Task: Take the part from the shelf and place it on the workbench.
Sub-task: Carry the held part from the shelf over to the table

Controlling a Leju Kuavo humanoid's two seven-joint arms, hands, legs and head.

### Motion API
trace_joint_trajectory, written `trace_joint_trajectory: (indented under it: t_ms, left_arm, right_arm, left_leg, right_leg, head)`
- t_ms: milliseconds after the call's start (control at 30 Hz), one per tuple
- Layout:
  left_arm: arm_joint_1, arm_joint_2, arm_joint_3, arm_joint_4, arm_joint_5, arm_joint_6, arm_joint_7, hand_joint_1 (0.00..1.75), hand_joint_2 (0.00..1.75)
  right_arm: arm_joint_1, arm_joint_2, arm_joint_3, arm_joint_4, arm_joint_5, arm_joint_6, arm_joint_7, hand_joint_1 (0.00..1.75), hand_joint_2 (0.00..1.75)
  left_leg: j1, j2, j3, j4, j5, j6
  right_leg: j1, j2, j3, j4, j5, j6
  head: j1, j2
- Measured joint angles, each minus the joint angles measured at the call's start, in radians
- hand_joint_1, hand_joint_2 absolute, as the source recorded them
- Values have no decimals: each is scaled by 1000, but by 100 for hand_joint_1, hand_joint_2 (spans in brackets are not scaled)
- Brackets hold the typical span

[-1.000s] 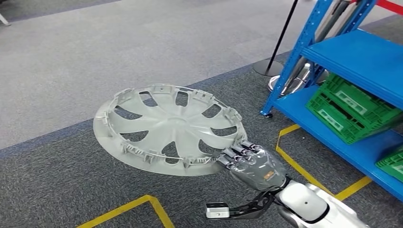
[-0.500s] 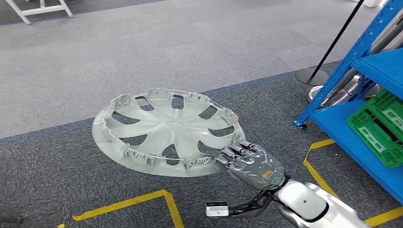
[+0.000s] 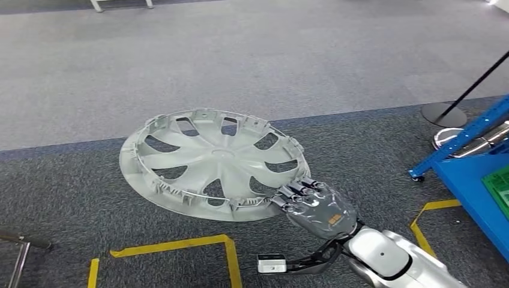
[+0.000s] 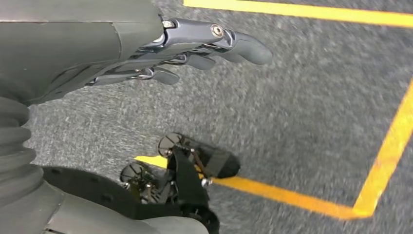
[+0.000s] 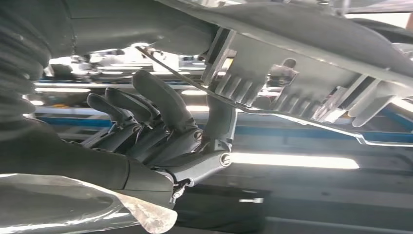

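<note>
A large silver-grey wheel cover (image 3: pixel 213 162) with several spoke openings hangs flat above the carpet in the head view. My right hand (image 3: pixel 315 207) grips its near right rim. In the right wrist view, my right hand (image 5: pixel 160 126) has its fingers curled against the rim and clips of the wheel cover (image 5: pixel 302 58). My left hand (image 4: pixel 146 48) hangs over the dark carpet with its fingers stretched out and holds nothing.
A blue shelf (image 3: pixel 474 174) stands at the right edge, with a green crate (image 3: pixel 499 189) on its lower level. A black stanchion base (image 3: pixel 443 114) sits beside it. Yellow floor tape (image 3: pixel 180 246) marks the dark carpet. A white table leg (image 3: pixel 120 5) shows far back.
The camera has turned left: the shelf and stanchion have slid toward the right edge. The wheel cover stays in my right hand at the same place in the picture.
</note>
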Motion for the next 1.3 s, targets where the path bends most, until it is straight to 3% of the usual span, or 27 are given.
trace_joint_trajectory:
  t_ms: [33, 100, 133, 167, 200, 233, 300, 367, 433, 467, 533, 600, 667, 700, 767, 833, 900, 967, 1033, 1100, 1167, 1200, 1233, 1300]
  left_arm:
    - [-1, 0, 0, -1, 0, 0, 0, 0, 175]
    - [-4, -1, 1, -3, 0, 0, 0, 0, 175]
    - [-4, -1, 1, -3, 0, 0, 0, 0, 175]
    - [-4, -2, 2, -3, 0, 0, 1, 0, 175]
    - [-3, -2, 3, -4, 0, -1, 1, 0, 175]
    - [-3, -2, 4, -4, 0, -1, 1, 0, 175]
    - [-3, -2, 6, -4, 0, -1, 2, 0, 175]
    - [-3, -2, 6, -5, 1, -3, 2, 0, 175]
    - [-1, -1, 8, -6, 1, -5, 2, 0, 175]
    - [1, -1, 9, -6, 1, -6, 2, 0, 175]
    - [2, 0, 10, -6, 1, -6, 2, 0, 175]
    - [-1, 0, 10, -6, 1, -5, 3, 0, 175]
    - [-2, -1, 10, -6, 1, -4, 3, 0, 175]
    - [-1, -1, 11, -6, 1, -4, 3, 0, 175]
    - [2, -1, 13, -8, 3, -4, 3, 0, 175]
    - [2, -1, 15, -10, 3, -4, 6, 0, 175]
    - [1, -1, 15, -12, -6, -3, 10, 0, 175]
    - [5, -2, 15, -12, -17, 0, 15, 0, 175]
    - [7, -3, 15, -13, -21, 3, 17, 0, 175]
    - [5, -5, 15, -14, -22, 6, 18, 0, 175]
    - [4, -8, 15, -15, -24, 10, 18, 0, 175]
    - [4, -10, 15, -15, -24, 12, 18, 0, 175]
    - [5, -10, 15, -15, -25, 13, 18, 0, 175]
    - [5, -13, 15, -16, -27, 14, 18, 0, 175]
  right_arm:
    - [1, 0, 0, 0, 0, 0, 0, 175, 175]
    - [3, 0, 0, 0, 0, 0, 0, 175, 175]
    - [5, 0, 0, 0, 0, 0, 0, 175, 175]
    - [7, 0, 0, 1, 0, 0, 0, 175, 175]
    - [7, 0, 0, 2, 0, 0, 0, 175, 175]
    - [8, 0, 0, 2, 0, 0, 0, 175, 175]
    - [8, 0, 0, 3, 0, 0, 0, 175, 175]
    - [6, 0, 0, 3, 1, 0, 0, 175, 175]
    - [1, 1, 0, 3, 2, 0, -1, 175, 175]
    - [-2, 2, 1, 3, 3, 0, -2, 175, 175]
    - [-8, 6, 2, 3, 3, 0, -3, 175, 175]
    - [-12, 9, 3, 4, 3, 0, -4, 175, 175]
    - [-16, 10, 6, 6, 3, 0, -5, 175, 175]
    - [-19, 11, 8, 7, 3, 0, -5, 175, 175]
    - [-27, 14, 11, 10, 2, 0, -6, 175, 175]
    - [-34, 16, 14, 11, -1, 1, -8, 175, 175]
    - [-42, 18, 19, 13, -4, 1, -10, 175, 175]
    - [-50, 22, 25, 15, -7, 1, -11, 175, 175]
    - [-56, 24, 30, 16, -9, 1, -12, 175, 175]
    - [-57, 25, 33, 17, -10, 1, -12, 175, 175]
    - [-57, 25, 35, 20, -10, 1, -12, 175, 175]
    - [-57, 25, 36, 22, -10, 1, -12, 175, 175]
    - [-57, 25, 38, 24, -10, 1, -12, 175, 175]
    - [-58, 25, 41, 25, -10, 1, -12, 175, 175]
  left_leg:
    - [2, -12, 2, -3, 2, 7]
    - [1, -39, 3, -4, 2, 17]
    - [0, -54, 3, -3, 2, 19]
    - [-2, -69, 4, -3, 1, 20]
    - [-3, -84, 5, -2, 1, 20]
    - [-3, -99, 7, -1, 1, 20]
    - [-3, -127, 7, 3, 0, 17]
    - [-1, -150, 0, 6, 1, 8]
    - [4, -171, -5, 2, 8, -6]
    - [5, -169, -6, 1, 8, -12]
    - [2, -122, -21, 36, -17, -24]
    - [4, -65, -70, 147, -78, -36]
    - [11, -51, -120, 257, -120, -45]
    - [15, -49, -124, 268, -115, -48]
    - [20, -31, -75, 178, -58, -52]
    - [15, 10, -9, 49, -14, -47]
    - [7, 24, 12, 1, -10, -32]
    - [5, 2, 12, -4, -10, -14]
    - [8, -19, 16, -9, -7, 0]
    - [9, -41, 18, -11, -6, 10]
    - [5, -69, 18, -10, -7, 15]
    - [4, -85, 19, -10, -8, 16]
    - [2, -101, 21, -9, -8, 16]
    - [3, -132, 23, -8, -9, 15]
  right_leg:
    - [-2, 30, -17, 36, -22, 2]
    - [-3, 84, -89, 169, -78, 1]
    - [-2, 92, -128, 234, -96, 0]
    - [-2, 94, -156, 272, -96, -2]
    - [-1, 96, -166, 270, -75, -4]
    - [-1, 100, -156, 228, -37, -7]
    - [-3, 135, -106, 95, 38, -13]
    - [-4, 165, -68, 15, 63, -16]
    - [-2, 158, -58, 2, 62, -21]
    - [-2, 148, -54, -3, 66, -25]
    - [-4, 122, -45, -15, 72, -36]
    - [-3, 93, -39, -20, 71, -42]
    - [-2, 63, -38, -20, 68, -43]
    - [-2, 50, -37, -20, 67, -43]
    - [-2, 25, -34, -19, 63, -38]
    - [1, 5, -29, -18, 57, -29]
    - [6, -14, -24, -17, 52, -17]
    - [4, -27, -20, -19, 46, -6]
    - [-1, 11, -33, 12, 21, 3]
    - [-2, 71, -90, 126, -34, 3]
    - [-1, 92, -163, 253, -73, 0]
    - [0, 94, -182, 274, -66, -3]
    - [0, 96, -181, 255, -40, -6]
    - [0, 124, -134, 130, 38, -15]
  head:
    - [2, 0]
    - [7, 0]
    - [9, 0]
    - [9, 0]
    - [8, 0]
    - [9, 0]
    - [8, 0]
    - [8, 0]
    - [8, 0]
    - [7, 0]
    - [1, 0]
    - [-4, 0]
    - [-4, 0]
    - [-4, 0]
    - [-5, 0]
    - [-4, 0]
    - [-3, 0]
    - [-4, 0]
    - [-1, 0]
    - [4, 0]
    - [6, 0]
    - [6, 0]
    - [6, 0]
    - [6, 0]
